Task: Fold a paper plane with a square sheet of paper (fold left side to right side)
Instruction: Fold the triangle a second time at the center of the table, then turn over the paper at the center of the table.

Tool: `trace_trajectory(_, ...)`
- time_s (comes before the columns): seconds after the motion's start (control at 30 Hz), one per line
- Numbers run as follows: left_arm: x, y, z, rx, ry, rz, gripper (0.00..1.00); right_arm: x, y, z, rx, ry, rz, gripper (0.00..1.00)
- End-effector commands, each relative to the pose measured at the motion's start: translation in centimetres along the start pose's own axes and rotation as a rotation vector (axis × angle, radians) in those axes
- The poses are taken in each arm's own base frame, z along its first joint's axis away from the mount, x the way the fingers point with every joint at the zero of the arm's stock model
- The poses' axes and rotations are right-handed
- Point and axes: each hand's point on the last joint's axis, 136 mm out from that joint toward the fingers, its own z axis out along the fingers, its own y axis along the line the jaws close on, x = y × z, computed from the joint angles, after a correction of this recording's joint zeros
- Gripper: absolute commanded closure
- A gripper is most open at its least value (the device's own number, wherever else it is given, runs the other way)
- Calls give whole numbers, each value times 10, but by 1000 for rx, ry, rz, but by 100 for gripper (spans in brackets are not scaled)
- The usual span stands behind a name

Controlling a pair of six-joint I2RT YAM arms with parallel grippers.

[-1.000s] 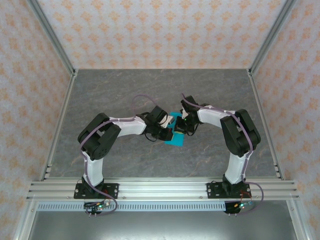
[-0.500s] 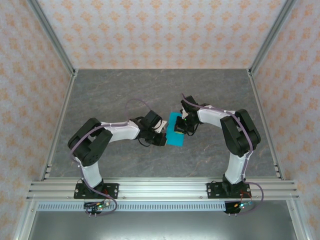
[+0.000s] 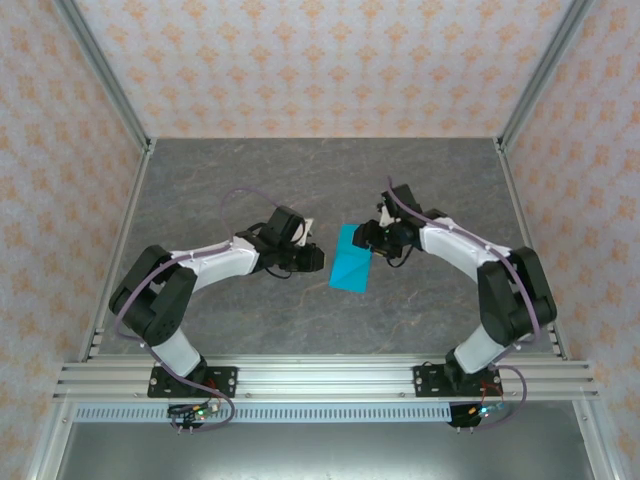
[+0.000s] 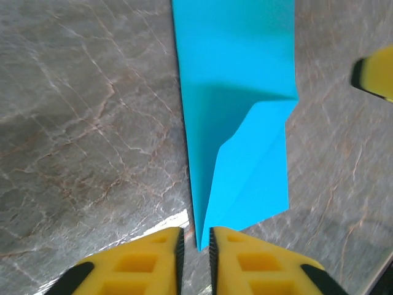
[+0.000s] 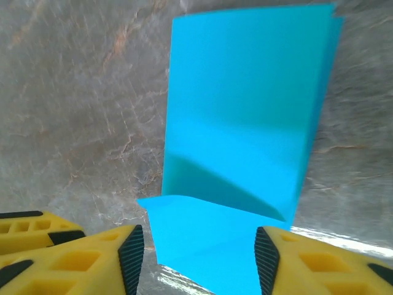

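The left arm (image 3: 215, 262) and the right arm (image 3: 462, 246) look the same: smooth white tubes joined by fat black round parts. A thin purple cable (image 3: 243, 191) loops along each one. Each arm stands on a flat black foot plate (image 3: 193, 381) at the bottom of the frame, with tiny green and red spots just under it. The left pincer (image 4: 194, 236) and the right pincer (image 5: 199, 246) have chunky yellow fingers (image 4: 141, 264) with square dents and black pads on their inner sides.
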Motion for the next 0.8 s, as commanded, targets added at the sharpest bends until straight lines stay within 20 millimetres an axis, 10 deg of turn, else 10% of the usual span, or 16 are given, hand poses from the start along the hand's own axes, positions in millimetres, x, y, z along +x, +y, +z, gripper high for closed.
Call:
trace_trajectory(0.0,-28,-9,-16,7,-117,-20,75,10,-13,7,-39,27,59,43)
trace_trajectory(0.77,-29,-8,-14,9,-126,-34,72,17,-14,48,-148,79,162,46)
